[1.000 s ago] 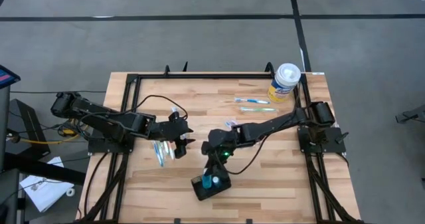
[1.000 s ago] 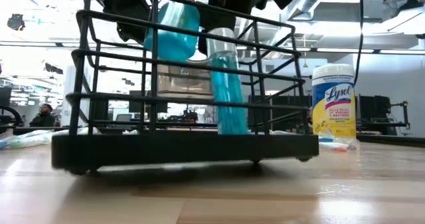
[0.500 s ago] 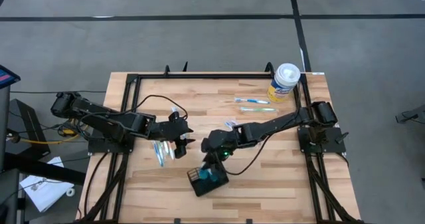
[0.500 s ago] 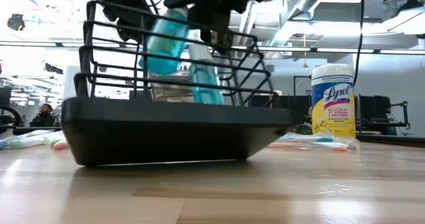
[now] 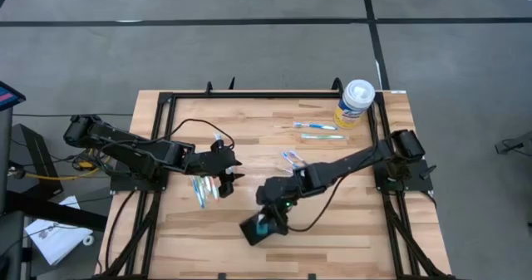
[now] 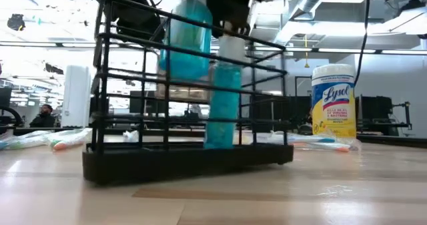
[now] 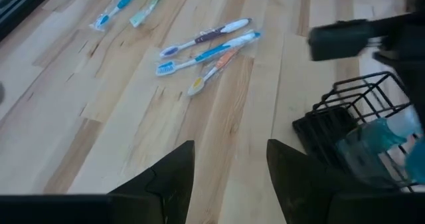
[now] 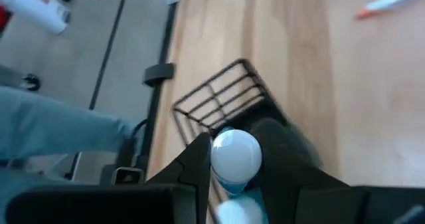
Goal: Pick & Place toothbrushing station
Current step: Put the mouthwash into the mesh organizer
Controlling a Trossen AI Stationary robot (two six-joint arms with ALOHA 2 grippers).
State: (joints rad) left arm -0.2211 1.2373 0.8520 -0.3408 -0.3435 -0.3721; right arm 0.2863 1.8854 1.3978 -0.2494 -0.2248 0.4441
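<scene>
Left gripper (image 5: 230, 178) sits left of centre, fingers spread and holding nothing, toothbrushes (image 5: 204, 189) just beside it. Lower centre, the right gripper (image 5: 268, 222) is clamped on a white-capped bottle (image 8: 235, 152) inside the toothbrushing station (image 5: 264, 228), close to the table (image 5: 349, 230) front edge, with bare wood either side.

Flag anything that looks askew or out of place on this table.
Toothbrushes lie loose on the wood beside the left hand, with more near the wipes canister, none in the black wire rack. The rack stands roughly level in the low view, holding teal bottles under the right hand. Nothing is spilled.
</scene>
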